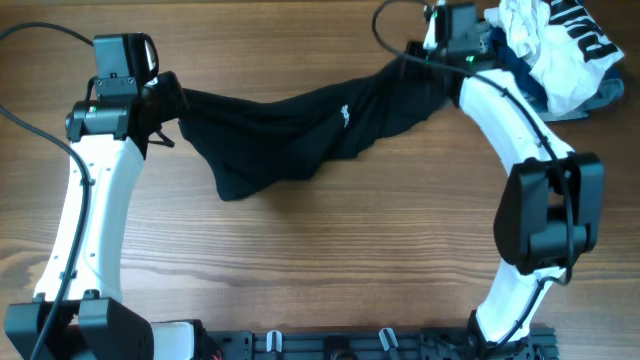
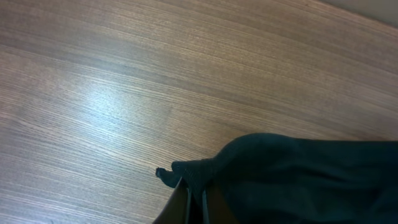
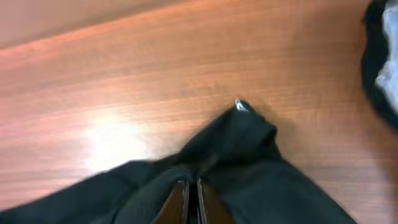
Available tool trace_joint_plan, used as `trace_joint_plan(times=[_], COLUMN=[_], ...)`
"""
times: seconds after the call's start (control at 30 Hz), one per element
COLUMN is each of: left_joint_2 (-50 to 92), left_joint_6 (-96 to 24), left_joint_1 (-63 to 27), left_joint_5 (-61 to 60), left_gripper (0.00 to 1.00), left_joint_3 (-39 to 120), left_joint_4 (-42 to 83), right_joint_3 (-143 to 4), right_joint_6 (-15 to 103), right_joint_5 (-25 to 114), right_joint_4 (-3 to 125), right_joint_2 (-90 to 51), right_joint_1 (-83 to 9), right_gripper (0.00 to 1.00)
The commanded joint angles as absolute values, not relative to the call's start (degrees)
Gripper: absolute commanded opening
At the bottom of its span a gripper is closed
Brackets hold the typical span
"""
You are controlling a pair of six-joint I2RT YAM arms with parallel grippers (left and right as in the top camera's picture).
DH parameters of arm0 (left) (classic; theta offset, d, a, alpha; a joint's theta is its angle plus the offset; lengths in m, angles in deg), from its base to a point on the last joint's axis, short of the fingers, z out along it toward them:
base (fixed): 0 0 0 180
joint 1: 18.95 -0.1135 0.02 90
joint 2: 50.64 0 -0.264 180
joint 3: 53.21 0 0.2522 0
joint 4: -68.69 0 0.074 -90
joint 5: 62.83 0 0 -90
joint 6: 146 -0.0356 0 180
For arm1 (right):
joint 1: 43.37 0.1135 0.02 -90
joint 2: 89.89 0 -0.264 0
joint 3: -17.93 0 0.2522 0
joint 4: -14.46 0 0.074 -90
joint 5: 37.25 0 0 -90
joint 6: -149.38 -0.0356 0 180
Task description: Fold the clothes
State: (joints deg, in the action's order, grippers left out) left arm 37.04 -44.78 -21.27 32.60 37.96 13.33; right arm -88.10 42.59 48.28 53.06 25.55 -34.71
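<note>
In my wrist views the bottom edge cuts off both my left gripper (image 2: 188,202) and my right gripper (image 3: 188,199) — only dark finger stubs show, their tips lost in the folds of the black garment (image 1: 300,135). From overhead its white logo (image 1: 343,116) is too small to read. The heap of clothes (image 1: 560,45) runs off the top-right corner — in my right wrist view it is a blur.

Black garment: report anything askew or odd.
The black garment is bunched and twisted, not spread flat. Its ends are pinched by the left gripper and the right gripper. Nothing looks damaged.
</note>
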Motion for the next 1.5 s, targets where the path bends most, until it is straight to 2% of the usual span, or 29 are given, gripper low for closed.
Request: trace_joint_plan(times=[0.0, 0.17, 0.47, 0.53, 0.57, 0.77, 0.97, 1.2, 1.47], left_joint_2=[37.5, 37.4, 33.2, 33.0, 33.1, 33.8, 33.9, 33.9, 33.9], left_joint_6=[-44.9, -44.9, -44.9, -44.9, -44.9, -44.9, -44.9, -44.9, -44.9], left_joint_1=[-21.6, -21.6, -21.6, -21.6, -21.6, -21.6, -21.6, -21.6, -21.6], left_joint_5=[32.1, 32.1, 32.1, 32.1, 32.1, 32.1, 32.1, 32.1, 32.1], left_gripper=[0.04, 0.04, 0.04, 0.04, 0.04, 0.04, 0.04, 0.04, 0.04], left_joint_3=[38.4, 38.4, 38.4, 38.4, 38.4, 38.4, 38.4, 38.4, 38.4], left_joint_4=[13.1, 12.5, 12.5, 12.5, 12.4, 12.3, 12.3, 12.2, 12.2], right_joint_3=[-98.5, -105.1, -105.4, -104.0, -102.8, -91.0, -77.0, -70.3, -70.1], right_joint_6=[45.9, 47.2, 50.3, 51.6, 52.4, 53.1, 51.9, 50.0, 48.7], right_joint_5=[47.4, 47.6, 43.8, 40.5, 38.5, 33.3, 33.4, 39.1, 39.0], right_joint_4=[57.6, 69.2, 85.4, 88.9, 89.5, 84.5, 72.5, 63.0, 60.5], right_joint_2=[24.6, 22.9, 14.7, 15.7, 16.3, 17.7, 17.8, 19.7, 27.0], right_joint_1=[-35.0, -35.1, -35.1, -34.9, -34.6, -30.9, -26.7, -25.6, -25.5], right_gripper=[0.04, 0.04, 0.06, 0.28, 0.33, 0.35, 0.52, 0.53, 0.53])
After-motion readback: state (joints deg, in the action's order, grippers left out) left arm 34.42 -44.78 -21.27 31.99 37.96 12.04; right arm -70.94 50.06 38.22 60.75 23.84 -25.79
